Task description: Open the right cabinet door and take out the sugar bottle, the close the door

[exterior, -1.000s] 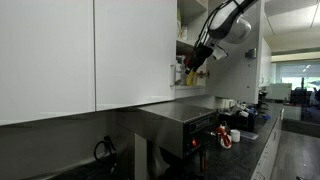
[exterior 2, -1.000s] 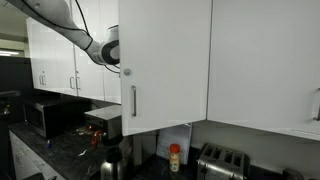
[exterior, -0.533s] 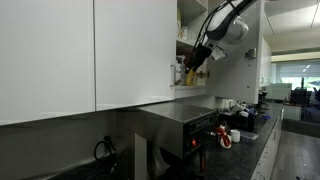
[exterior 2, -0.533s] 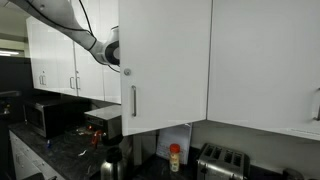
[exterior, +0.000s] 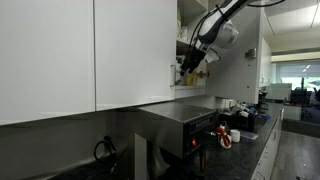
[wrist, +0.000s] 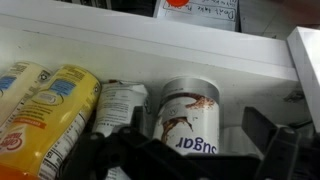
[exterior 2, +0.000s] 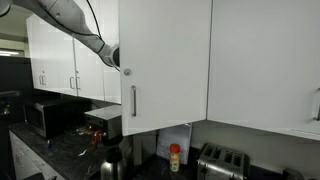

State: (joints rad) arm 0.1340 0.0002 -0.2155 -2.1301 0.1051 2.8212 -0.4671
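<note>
Wrist view first: the sugar bottle stands upright inside the cabinet, dead ahead of my gripper and centred in the gap between my two fingers. The fingers are spread wide and grip nothing. The bottle's long axis runs vertical, cap up, with the "sugar" label facing me. A whitish packet sits just beside it, then yellow packs. I judge the move to be straight forward, then a squeeze across the bottle's width.

In an exterior view my gripper is at the mouth of the open cabinet, where the bottle is too small to pick out.

In an exterior view the right cabinet door stands open, its handle near the left edge. It hides gripper and bottle alike — only my arm shows, passing behind it.
</note>
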